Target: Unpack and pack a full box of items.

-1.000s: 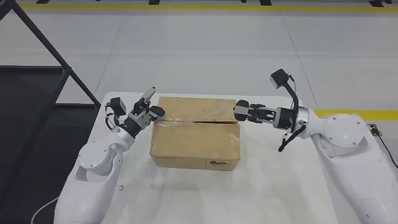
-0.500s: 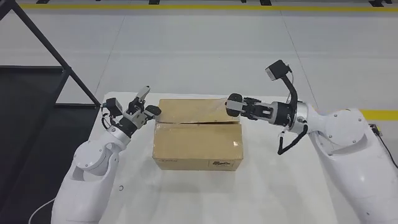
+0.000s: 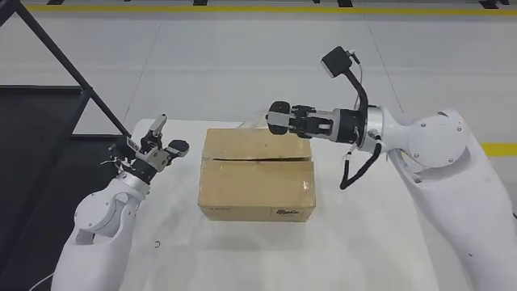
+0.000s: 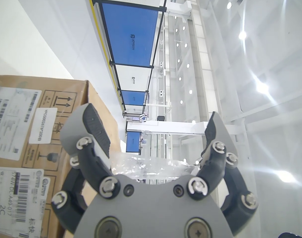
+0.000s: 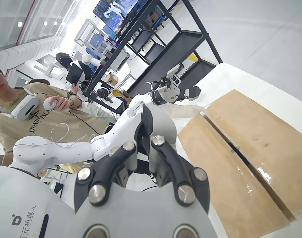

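A closed cardboard box [image 3: 257, 174] sits mid-table, its top flaps meeting at a seam under shiny clear tape [image 5: 242, 153]. My left gripper [image 3: 161, 144] is open, a short way off the box's left end [image 4: 42, 125]. Crumpled clear tape [image 4: 151, 164] shows beyond its fingers [image 4: 96, 130]. In the right wrist view a strip of that tape [image 5: 188, 111] stretches from the box corner to the right gripper. My right gripper [image 3: 280, 118] is shut, with clear tape between its fingers [image 5: 151, 115], and hovers over the box's far edge.
The white table [image 3: 363, 242] has bare room in front of and to the right of the box. A black metal shelf rack [image 3: 48, 89] stands just off the table's left side.
The left gripper pulled back leftward from the box end. The right gripper slid left along the box's far edge and rose. The box barely shifted.
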Motion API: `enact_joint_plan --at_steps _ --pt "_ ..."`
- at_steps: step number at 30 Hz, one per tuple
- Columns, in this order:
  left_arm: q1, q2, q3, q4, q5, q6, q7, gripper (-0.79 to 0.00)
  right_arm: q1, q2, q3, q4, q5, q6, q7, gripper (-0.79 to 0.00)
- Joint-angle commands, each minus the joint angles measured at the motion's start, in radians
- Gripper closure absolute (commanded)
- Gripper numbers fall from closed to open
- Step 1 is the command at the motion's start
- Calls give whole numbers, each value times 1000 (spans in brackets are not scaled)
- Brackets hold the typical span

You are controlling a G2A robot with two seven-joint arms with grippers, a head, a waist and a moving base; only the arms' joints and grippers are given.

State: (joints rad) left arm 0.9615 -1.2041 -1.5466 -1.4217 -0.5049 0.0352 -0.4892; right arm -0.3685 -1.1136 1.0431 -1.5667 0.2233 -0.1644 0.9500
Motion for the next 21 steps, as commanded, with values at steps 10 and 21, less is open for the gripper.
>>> enact_joint_plan --at_steps 10,21 --pt "20 5 -13 -14 -21 -9 -23 -785 66 -15 -38 67 -14 58 -5 0" --pt "35 11 12 -96 5 6 -90 -785 -39 23 77 93 -39 100 54 0"
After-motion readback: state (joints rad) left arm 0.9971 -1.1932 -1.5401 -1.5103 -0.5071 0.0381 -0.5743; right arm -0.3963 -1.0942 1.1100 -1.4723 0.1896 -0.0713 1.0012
